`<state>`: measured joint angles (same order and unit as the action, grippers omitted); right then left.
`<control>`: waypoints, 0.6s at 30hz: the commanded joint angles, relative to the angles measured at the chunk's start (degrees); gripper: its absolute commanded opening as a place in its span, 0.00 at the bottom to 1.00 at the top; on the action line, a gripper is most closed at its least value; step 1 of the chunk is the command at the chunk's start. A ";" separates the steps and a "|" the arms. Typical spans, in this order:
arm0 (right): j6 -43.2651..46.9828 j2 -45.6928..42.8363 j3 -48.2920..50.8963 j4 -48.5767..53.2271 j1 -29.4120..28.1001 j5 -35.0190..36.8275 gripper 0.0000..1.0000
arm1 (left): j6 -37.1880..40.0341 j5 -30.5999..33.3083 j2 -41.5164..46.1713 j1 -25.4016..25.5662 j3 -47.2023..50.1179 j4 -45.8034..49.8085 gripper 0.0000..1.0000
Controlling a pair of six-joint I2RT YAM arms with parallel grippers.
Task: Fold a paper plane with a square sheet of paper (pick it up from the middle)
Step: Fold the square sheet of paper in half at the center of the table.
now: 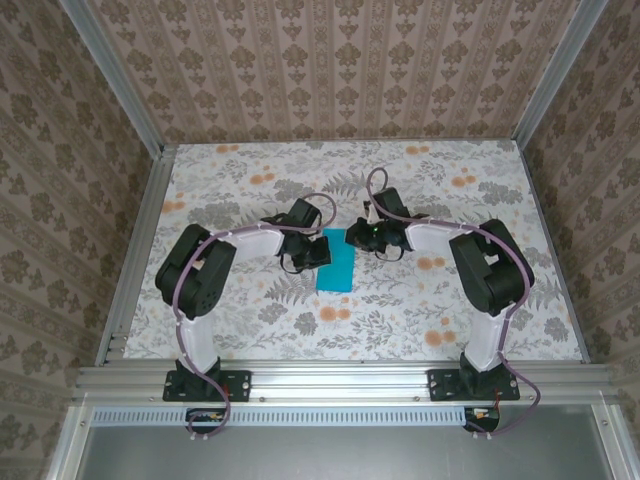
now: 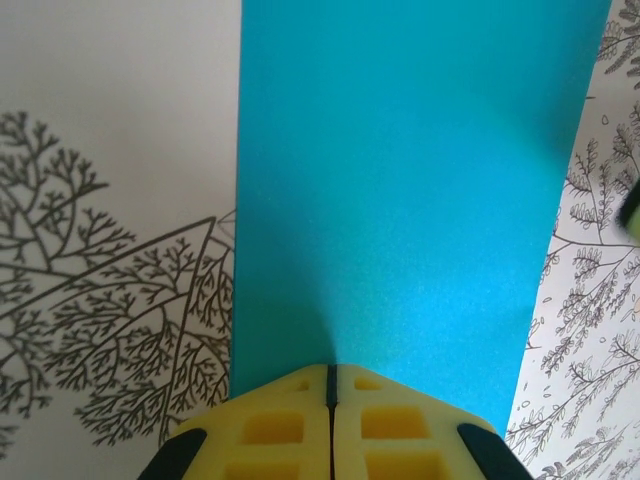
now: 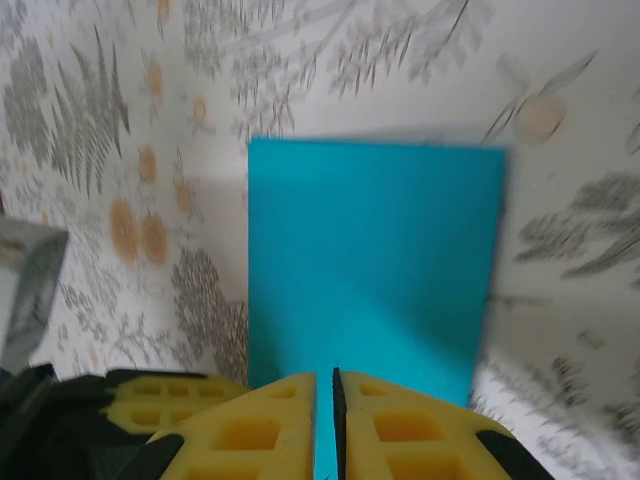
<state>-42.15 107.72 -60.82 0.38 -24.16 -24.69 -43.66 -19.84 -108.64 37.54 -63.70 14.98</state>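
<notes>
The square sheet of paper [image 1: 337, 268] is bright turquoise and lies on the table as a narrow upright rectangle, not a paper plane shape. My left gripper [image 1: 318, 250] is at its upper left edge. In the left wrist view the yellow fingers [image 2: 290, 420] meet with no gap, and the paper [image 2: 400, 200] lies flat at the left gripper [image 2: 331, 368]. My right gripper [image 1: 352, 237] is at the sheet's far end. In the right wrist view the right gripper [image 3: 325, 373] has its jaws a thin slit apart, with turquoise paper [image 3: 375, 260] showing through the slit.
The table [image 1: 250, 310] has a floral cloth. Aluminium rails [image 1: 330, 378] run along the near edge and up the left side. Patterned walls close in the back and both sides. Both arms arch inward toward the middle.
</notes>
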 commanded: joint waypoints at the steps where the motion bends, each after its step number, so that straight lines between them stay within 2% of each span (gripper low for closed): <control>1: -0.05 -0.35 1.83 1.05 -0.44 -1.94 0.14 | -1.72 1.54 1.01 0.43 2.20 3.81 0.07; 11: 0.09 2.73 3.02 -0.30 -0.72 -4.49 0.13 | -0.30 -1.11 3.23 -0.16 -1.41 2.46 0.12; 18: 4.87 7.30 -2.52 2.72 -0.54 -4.74 0.13 | 1.16 -1.35 4.84 -3.26 -3.12 2.27 0.22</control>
<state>-40.73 112.33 -60.90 0.36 -24.80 -29.21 -43.72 -20.60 -107.04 35.73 -64.93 16.32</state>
